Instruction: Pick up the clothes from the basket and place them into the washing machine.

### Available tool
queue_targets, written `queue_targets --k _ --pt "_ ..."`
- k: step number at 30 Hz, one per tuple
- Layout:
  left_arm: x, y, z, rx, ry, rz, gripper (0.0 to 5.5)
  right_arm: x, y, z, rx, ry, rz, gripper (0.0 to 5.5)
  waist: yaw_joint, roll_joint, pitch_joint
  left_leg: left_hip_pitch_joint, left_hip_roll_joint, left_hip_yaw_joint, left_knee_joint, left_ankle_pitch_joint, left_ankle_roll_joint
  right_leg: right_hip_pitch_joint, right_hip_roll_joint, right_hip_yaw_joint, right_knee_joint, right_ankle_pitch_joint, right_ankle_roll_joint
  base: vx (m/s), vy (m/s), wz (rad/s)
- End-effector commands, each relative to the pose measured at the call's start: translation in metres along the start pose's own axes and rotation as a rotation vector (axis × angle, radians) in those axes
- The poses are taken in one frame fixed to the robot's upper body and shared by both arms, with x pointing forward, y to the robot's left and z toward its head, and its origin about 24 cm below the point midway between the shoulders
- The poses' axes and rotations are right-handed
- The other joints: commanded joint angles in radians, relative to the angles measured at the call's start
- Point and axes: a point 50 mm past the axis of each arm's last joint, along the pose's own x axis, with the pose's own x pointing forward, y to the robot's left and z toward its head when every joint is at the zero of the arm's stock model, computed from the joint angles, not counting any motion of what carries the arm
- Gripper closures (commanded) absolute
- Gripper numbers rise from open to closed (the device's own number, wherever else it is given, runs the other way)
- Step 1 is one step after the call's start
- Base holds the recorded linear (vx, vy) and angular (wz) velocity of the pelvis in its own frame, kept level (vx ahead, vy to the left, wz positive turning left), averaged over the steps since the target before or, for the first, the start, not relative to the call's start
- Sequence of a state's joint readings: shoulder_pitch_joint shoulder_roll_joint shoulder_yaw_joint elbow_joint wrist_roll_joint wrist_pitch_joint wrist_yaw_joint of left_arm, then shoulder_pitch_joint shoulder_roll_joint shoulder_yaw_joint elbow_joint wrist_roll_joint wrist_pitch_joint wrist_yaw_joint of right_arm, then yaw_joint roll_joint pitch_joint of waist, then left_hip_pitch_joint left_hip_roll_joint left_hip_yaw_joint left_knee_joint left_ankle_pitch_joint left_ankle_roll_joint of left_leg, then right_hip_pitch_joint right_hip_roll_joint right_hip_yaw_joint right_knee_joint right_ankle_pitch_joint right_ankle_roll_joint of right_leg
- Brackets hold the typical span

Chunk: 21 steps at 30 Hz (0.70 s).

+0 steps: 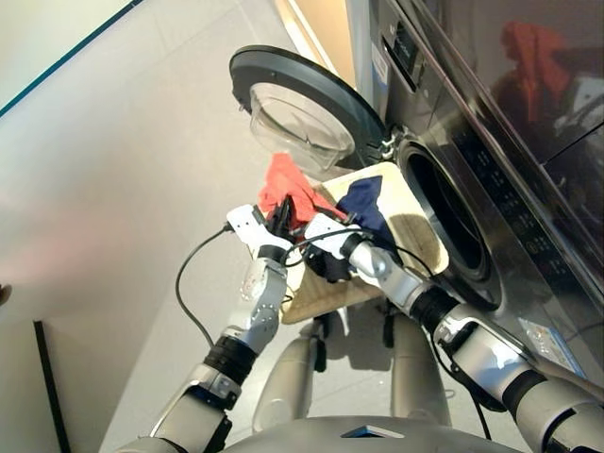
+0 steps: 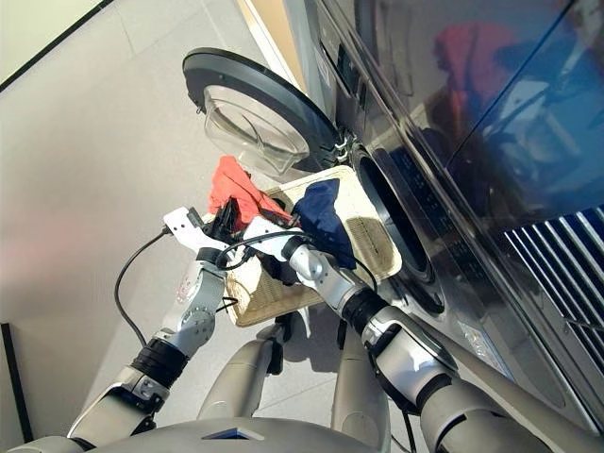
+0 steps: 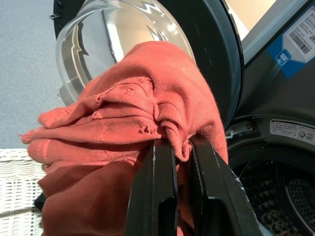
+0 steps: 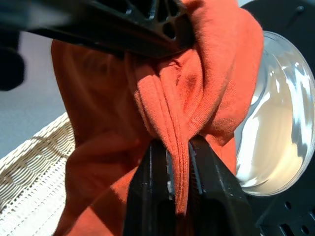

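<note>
Both end effectors [image 3: 182, 162] [image 4: 178, 162] pinch red-orange garment [image 3: 147, 113].

Black fingers [image 4: 156, 191] pinch a fold of red-orange garment [image 4: 98, 142].

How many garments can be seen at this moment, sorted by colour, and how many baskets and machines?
Red-orange garment, pinched by both the left end effector and the right end effector: 1
Navy blue garment: 1
Black garment, partly hidden behind the arms: 1
Cream basket: 1
Washing machine, door open: 1
Total: 5
</note>
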<state>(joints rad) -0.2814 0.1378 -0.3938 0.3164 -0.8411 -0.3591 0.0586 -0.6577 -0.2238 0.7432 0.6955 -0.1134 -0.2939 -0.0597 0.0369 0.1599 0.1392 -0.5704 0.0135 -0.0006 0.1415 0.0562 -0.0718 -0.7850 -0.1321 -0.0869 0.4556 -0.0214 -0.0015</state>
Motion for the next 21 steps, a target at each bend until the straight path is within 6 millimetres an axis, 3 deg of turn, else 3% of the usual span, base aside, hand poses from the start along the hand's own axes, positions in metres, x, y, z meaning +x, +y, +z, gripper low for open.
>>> queue_targets --k 1,2,7,9,10,12,13,14,21 --pt "0.005 -0.024 0.027 0.004 -0.134 -0.163 3.99 0.018 -0.03 0.027 0.002 -0.091 -0.14 5.5 0.011 -0.011 -0.005 -0.054 -0.04 0.02 0.006 0.027 0.044 0.037 -0.011 -0.004 -0.202 0.173 0.094 0.0 0.0 0.0" --pt "0.005 -0.022 0.029 0.004 -0.142 -0.152 0.0 0.016 -0.031 0.024 -0.006 -0.087 -0.154 5.5 0.01 -0.012 -0.002 -0.054 -0.04 0.02 0.009 0.024 0.044 0.037 -0.012 -0.004 -0.198 0.171 0.093 0.0 0.0 0.0" --pt "0.006 -0.004 0.039 -0.001 -0.213 -0.039 0.0 0.002 -0.036 0.011 0.003 -0.057 -0.258 5.5 -0.002 -0.02 0.007 -0.08 -0.046 0.02 0.029 0.019 0.049 0.019 -0.013 0.001 -0.191 0.176 0.092 0.0 0.0 0.0" --pt "0.002 0.015 0.048 -0.03 -0.279 0.092 0.0 -0.008 -0.051 0.015 0.044 -0.085 -0.35 5.5 -0.014 -0.033 0.018 -0.086 -0.045 0.024 0.038 0.012 0.051 0.011 -0.011 0.003 -0.186 0.176 0.09 0.0 0.0 0.0" --pt "0.002 0.015 0.048 -0.03 -0.279 0.092 0.0 -0.008 -0.051 0.014 0.044 -0.085 -0.35 5.5 -0.014 -0.033 0.017 -0.086 -0.045 0.023 0.039 0.012 0.051 0.01 -0.011 0.003 -0.185 0.175 0.09 0.0 0.0 0.0" --pt "-0.001 0.026 0.052 -0.017 -0.306 0.168 0.0 -0.016 -0.041 -0.016 0.081 0.052 -0.374 5.5 -0.011 -0.039 0.022 -0.099 -0.048 0.018 0.044 0.012 0.051 0.002 -0.013 0.003 -0.182 0.176 0.088 0.0 0.0 0.0" --pt "-0.008 0.044 0.056 0.039 -0.326 0.284 0.0 -0.022 -0.053 -0.021 0.063 0.074 -0.453 5.5 -0.012 -0.043 0.023 -0.106 -0.047 0.017 0.05 0.012 0.05 -0.005 -0.012 0.005 -0.177 0.177 0.089 0.0 0.0 0.0" --pt "-0.011 0.055 0.052 0.089 -0.319 0.378 0.0 -0.034 -0.061 -0.032 0.093 0.109 -0.536 5.5 -0.017 -0.05 0.027 -0.111 -0.047 0.018 0.052 0.012 0.052 -0.014 -0.013 0.007 -0.171 0.177 0.089 0.0 0.0 0.0" --pt "-0.027 0.1 0.031 0.265 -0.199 0.632 0.0 -0.061 -0.088 -0.051 0.101 0.183 -0.852 5.5 -0.028 -0.054 0.044 -0.151 -0.051 0.019 0.074 0.011 0.055 -0.053 -0.012 0.012 -0.145 0.175 0.087 -0.007 0.005 0.007"
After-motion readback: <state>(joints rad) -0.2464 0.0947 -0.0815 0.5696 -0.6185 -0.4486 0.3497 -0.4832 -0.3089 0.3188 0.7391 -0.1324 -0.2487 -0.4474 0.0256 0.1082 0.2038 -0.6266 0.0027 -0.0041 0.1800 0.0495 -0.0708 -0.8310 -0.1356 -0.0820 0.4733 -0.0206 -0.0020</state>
